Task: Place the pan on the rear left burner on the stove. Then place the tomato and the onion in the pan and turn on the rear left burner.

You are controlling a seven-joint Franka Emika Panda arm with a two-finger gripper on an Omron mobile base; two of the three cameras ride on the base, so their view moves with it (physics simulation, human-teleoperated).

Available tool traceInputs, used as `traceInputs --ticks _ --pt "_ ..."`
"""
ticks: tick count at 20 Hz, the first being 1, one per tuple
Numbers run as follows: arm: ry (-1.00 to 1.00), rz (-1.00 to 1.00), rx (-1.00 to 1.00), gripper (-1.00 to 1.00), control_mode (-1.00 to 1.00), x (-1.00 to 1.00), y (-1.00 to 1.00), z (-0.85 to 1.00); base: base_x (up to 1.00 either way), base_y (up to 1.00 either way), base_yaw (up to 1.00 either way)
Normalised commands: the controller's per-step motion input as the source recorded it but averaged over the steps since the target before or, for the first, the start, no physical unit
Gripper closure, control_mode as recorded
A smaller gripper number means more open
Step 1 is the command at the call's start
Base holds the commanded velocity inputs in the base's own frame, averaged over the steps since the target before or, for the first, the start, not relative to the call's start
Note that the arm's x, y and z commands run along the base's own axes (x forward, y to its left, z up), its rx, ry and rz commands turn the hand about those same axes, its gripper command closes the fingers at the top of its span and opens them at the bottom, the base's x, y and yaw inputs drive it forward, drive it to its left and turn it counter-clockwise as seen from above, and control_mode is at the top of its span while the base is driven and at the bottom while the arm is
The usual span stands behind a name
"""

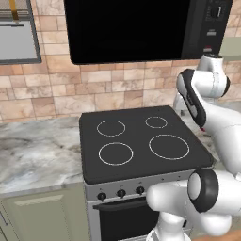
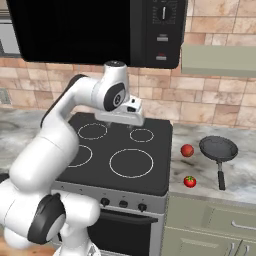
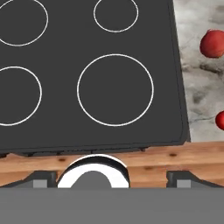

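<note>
Nothing yet on the rear left burner of the stove; all the carrying is still ahead, so plenty of room for error. Pan resting on the tabletop to the right of the cooktop, thin black handle pointing toward the front edge; onion just beside the pan's left rim, tomato nearer the front, a little apart from both. Biggest risk, by judgement: reaching for the pan from the stove side and knocking the onion along the way, sending it rolling across the tabletop or off the front edge. Also likely to give trouble: gripping the slim handle off-centre, letting the pan swing or tip during the carry. Also worth guarding against: mistaking the small rear right ring for the target, or confusing the two red balls, told apart only by the green cap. Arm arched up and forward from the base, elbow high, wrist bent down over the front right of the cooktop, hand hanging above the large front right ring, well apart from the pan. Fingers spread wide at the lower edge of the hand view, holding nothing, pointed down at the black cooktop with the two red balls at the far right.
</note>
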Motion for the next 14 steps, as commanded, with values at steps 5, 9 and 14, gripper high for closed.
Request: traceInputs --ticks 5,9,14 --pt "0.11 -0.04 -0.01 -1.0 -1.0 0.0 -0.68 -0.18 0.0 0.0 0.0" --pt "0.1 -0.04 0.0 -1.0 -1.0 0.0 -0.68 -0.15 0.0 0.0 0.0" --pt "0.07 -0.03 0.0 -1.0 -1.0 0.0 -0.68 -0.14 0.0 0.0 0.0"
